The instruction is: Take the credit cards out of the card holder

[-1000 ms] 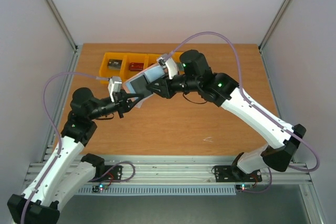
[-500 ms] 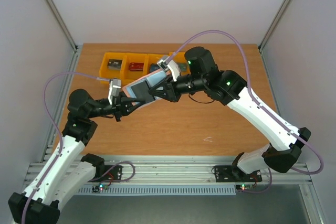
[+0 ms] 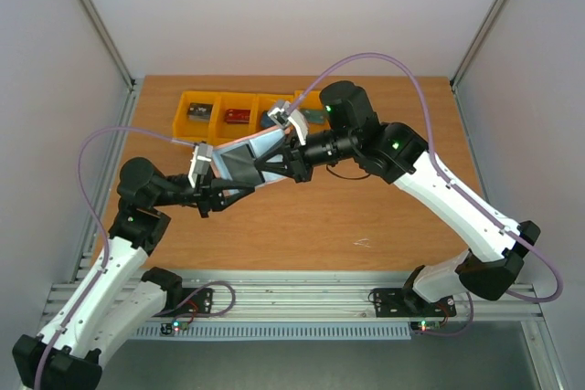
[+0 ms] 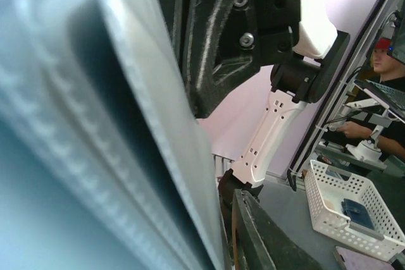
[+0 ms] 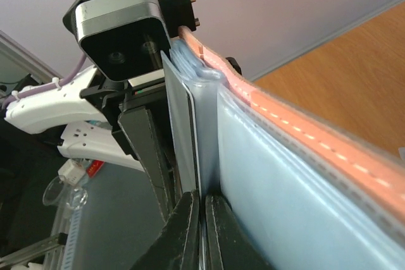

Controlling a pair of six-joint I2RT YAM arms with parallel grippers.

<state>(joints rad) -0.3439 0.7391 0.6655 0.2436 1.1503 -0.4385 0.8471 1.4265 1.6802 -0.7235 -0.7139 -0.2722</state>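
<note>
The card holder [image 3: 245,160] hangs in the air over the table between both arms, pinkish outer edge up, pale blue sleeves [image 5: 278,175] fanned apart. My right gripper [image 3: 262,169] comes in from the right. In the right wrist view its jaws [image 5: 202,210] are shut on the thin white edge of a grey credit card [image 5: 180,131] standing beside the sleeves. My left gripper [image 3: 219,184] meets the holder from the left. One of its fingers [image 4: 266,245] stands a small gap off the sleeves [image 4: 76,124], which hide the other.
A row of orange bins [image 3: 206,102] with small items sits at the back of the wooden table [image 3: 366,216], just behind the held holder. Purple cables arch over both arms. A white basket [image 4: 351,213] stands beyond the table in the left wrist view.
The right jaws have closed onto the card's edge. The left jaws have eased apart. The left gripper and the holder's lower end slid a little toward the front of the table.
</note>
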